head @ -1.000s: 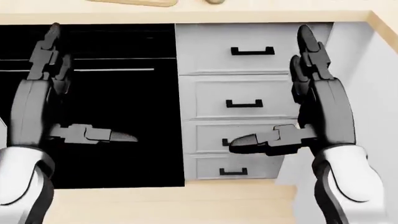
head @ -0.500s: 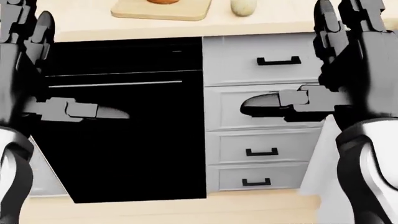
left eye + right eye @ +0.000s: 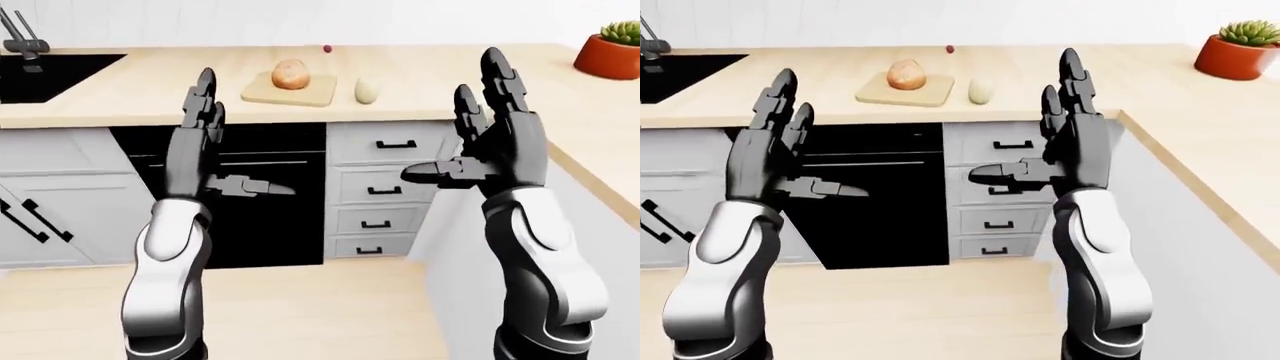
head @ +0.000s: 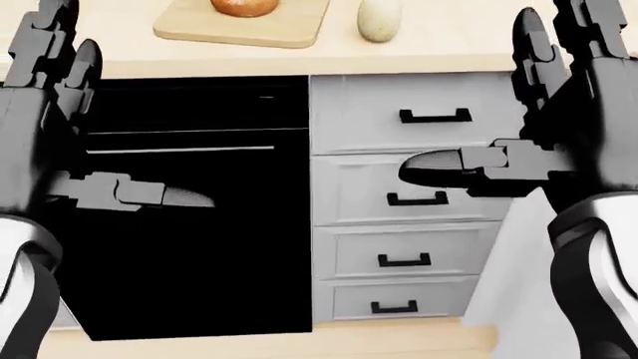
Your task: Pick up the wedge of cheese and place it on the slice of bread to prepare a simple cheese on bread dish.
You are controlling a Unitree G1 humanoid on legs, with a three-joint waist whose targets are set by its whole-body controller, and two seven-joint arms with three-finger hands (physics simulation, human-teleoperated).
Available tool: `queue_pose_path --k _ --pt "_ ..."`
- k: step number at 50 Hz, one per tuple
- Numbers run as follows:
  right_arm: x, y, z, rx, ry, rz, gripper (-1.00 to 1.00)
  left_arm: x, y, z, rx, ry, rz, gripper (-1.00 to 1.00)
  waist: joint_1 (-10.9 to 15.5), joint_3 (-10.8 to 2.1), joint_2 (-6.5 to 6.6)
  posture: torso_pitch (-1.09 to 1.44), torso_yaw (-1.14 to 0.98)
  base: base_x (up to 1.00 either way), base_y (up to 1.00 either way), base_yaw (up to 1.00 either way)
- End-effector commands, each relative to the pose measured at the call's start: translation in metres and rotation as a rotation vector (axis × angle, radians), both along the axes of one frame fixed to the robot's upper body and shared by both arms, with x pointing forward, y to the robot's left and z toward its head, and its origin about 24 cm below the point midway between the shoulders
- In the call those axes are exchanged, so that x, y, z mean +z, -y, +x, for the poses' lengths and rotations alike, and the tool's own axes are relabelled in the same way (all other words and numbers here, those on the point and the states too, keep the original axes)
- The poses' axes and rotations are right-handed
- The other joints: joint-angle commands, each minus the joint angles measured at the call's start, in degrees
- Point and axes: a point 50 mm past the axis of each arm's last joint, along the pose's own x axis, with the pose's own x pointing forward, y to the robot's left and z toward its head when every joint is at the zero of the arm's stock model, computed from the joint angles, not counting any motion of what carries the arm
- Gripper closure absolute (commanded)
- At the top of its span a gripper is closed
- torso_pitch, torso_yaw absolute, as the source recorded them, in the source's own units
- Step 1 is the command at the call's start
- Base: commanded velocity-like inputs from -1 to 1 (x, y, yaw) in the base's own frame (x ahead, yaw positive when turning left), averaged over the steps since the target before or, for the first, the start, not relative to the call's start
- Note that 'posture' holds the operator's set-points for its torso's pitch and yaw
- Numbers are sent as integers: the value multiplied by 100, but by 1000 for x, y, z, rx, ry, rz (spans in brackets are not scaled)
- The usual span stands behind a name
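A wooden board [image 3: 290,89] lies on the light wood counter [image 3: 430,75], above the black oven. A round brownish bread-like piece [image 3: 290,73] sits on it. A pale, egg-shaped piece [image 3: 366,91], perhaps the cheese, lies just right of the board. Both also show at the top of the head view, as the bread piece [image 4: 242,6] and the pale piece [image 4: 378,18]. My left hand [image 3: 235,146] and right hand [image 3: 455,127] are raised, open and empty, fingers up and thumbs pointing inward, well short of the counter.
A black oven [image 3: 260,217] is below the board, with grey drawers [image 3: 385,187] to its right. A sink [image 3: 50,71] is at the top left. A potted plant [image 3: 610,49] stands at the top right, where the counter turns down the right side. A small red thing [image 3: 326,49] lies beyond the board.
The whole picture has shifted down: the camera has tilted up, bringing the counter, board and pale piece into the head view. Both hands stay open and raised.
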Motion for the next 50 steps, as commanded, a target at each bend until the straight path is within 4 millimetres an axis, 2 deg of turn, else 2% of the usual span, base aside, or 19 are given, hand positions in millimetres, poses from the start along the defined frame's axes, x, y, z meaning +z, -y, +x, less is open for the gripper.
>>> queue_pose_path --k 1,5,7,9,10,12,19,21,23,24,25,33,35,37,38,40,44,48,50 --pt "19 -7 -7 36 108 -4 -100 20 -5 -7 26 113 8 -100 50 -141 -13 0 0 44 -5 0" --pt "19 -7 -8 36 113 -13 -100 20 -5 -9 30 115 10 -100 -27 -19 252 0 0 46 -7 0" --pt "18 -8 -8 38 112 -16 -100 20 -5 -9 29 115 10 -100 -62 -65 422 0 0 46 -6 0" --pt "17 -7 -8 32 113 -32 -100 18 -5 -8 31 111 11 -100 -66 -179 717 0 0 46 -1 0" --pt "17 -7 -7 32 113 -30 -100 18 -5 -9 31 111 12 -100 -4 -151 615 0 0 46 0 0" --pt "17 -9 -8 40 114 -40 -100 16 -4 -8 28 109 11 -100 15 -32 655 0 0 46 0 0" --pt "17 -7 -9 41 114 -27 -100 15 -2 -10 16 106 13 -100 178 -82 360 0 0 46 0 0" --pt "18 -8 -9 45 116 -19 -100 16 -3 -9 18 108 11 -100 207 -126 196 0 0 46 0 0" --pt "17 -8 -9 44 115 -22 -100 15 -4 -10 25 108 10 -100 166 -252 -167 0 0 46 0 0" --pt "17 -9 -9 47 114 -22 -100 15 -4 -10 25 109 10 -100 104 -118 -3 0 0 45 0 0" --pt "17 -9 -8 49 114 -24 -100 15 -4 -9 25 108 11 -100 161 -39 -98 0 0 46 0 0" --pt "16 -9 -8 50 113 -32 -100 17 -4 -10 24 110 15 -100 -41 -53 204 0 0 45 0 0" --pt "17 -9 -9 53 114 -33 -100 17 -5 -10 24 109 16 -100 -44 -184 362 0 0 22 0 0" --pt "16 -8 -8 47 110 -35 -100 17 -4 -10 21 109 17 -100 -27 -285 677 0 0 21 0 0" --pt "16 -9 -9 49 111 -34 -100 18 -5 -10 21 110 17 -100 -6 -306 587 0 0 22 0 0" --pt "17 -10 -10 52 112 -37 -100 17 -6 -11 24 111 16 -100 21 -126 671 0 0 21 0 0" --pt "15 -10 -8 48 105 -39 -100 17 -7 -12 30 111 16 -100 83 -207 521 0 0 21 0 0" --pt "14 -10 -8 51 103 -40 -100 15 -7 -11 29 109 15 -100 97 -214 289 0 0 12 0 0" --pt "16 -11 -9 51 104 -42 -100 15 -7 -12 29 110 14 -100 98 -257 61 0 0 9 0 0"
